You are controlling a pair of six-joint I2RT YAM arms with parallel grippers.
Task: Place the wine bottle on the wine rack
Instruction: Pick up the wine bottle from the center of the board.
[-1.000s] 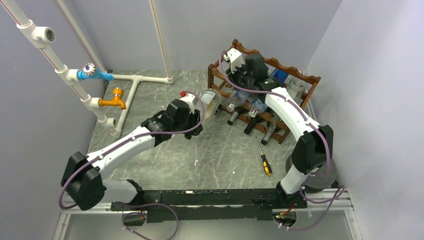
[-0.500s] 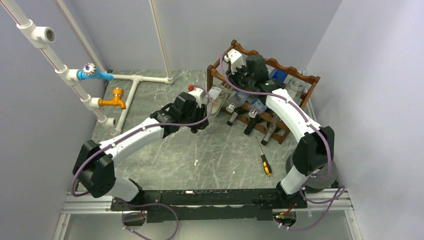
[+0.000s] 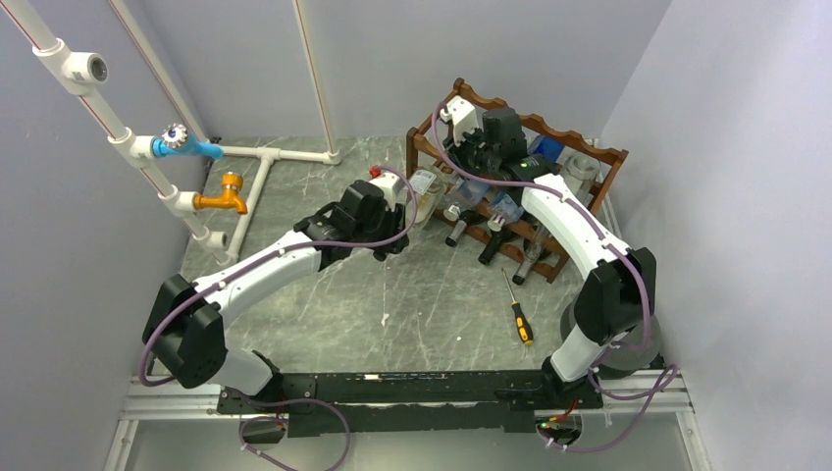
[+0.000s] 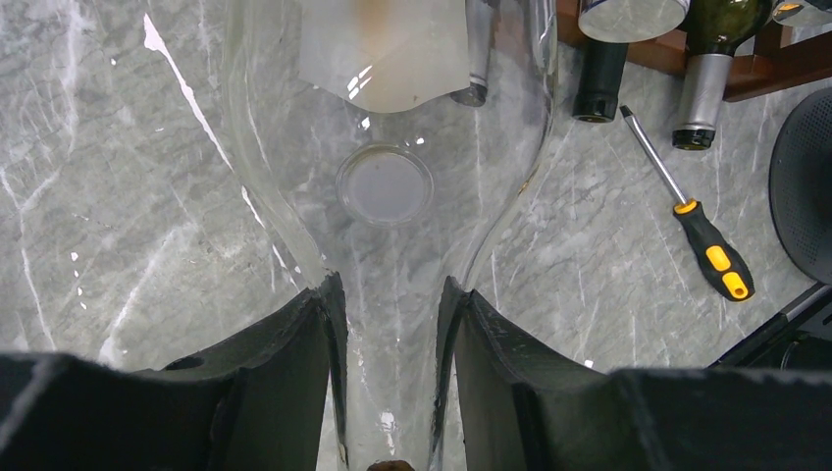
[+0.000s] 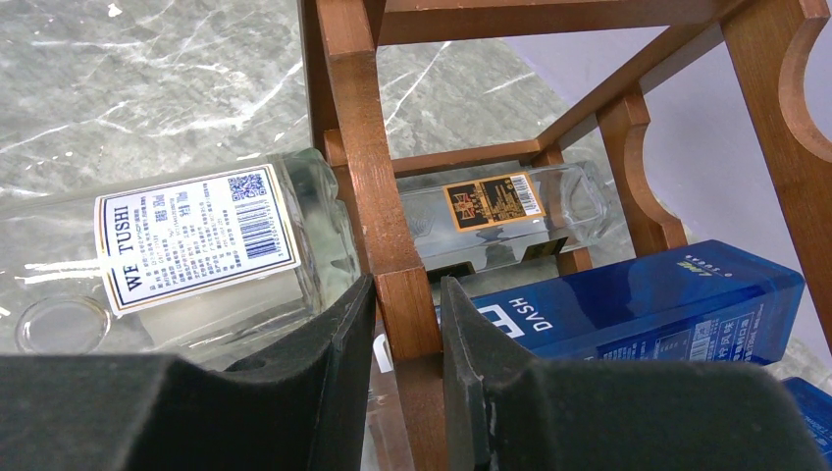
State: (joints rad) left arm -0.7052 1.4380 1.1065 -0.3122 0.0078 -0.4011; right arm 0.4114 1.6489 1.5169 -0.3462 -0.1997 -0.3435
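two claws are each gripping something; the left claw point(image 4: 390, 294) is pinching the clear wine bottle point(image 4: 392, 147) by its neck, the labelled body reaching just beside an end post of the wine rack point(image 5: 365, 157); the right claw point(image 5: 405, 294) is clamping shut on that wooden post; a screwdriver point(image 3: 519, 316) is lying on the worktop point(image 3: 392, 294) near the rack

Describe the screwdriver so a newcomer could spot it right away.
Find the dark wooden wine rack at the back right of the marble table. In front of it lies the screwdriver: unlike the bottles poking out nearby, it is thin, with a black-and-yellow handle.
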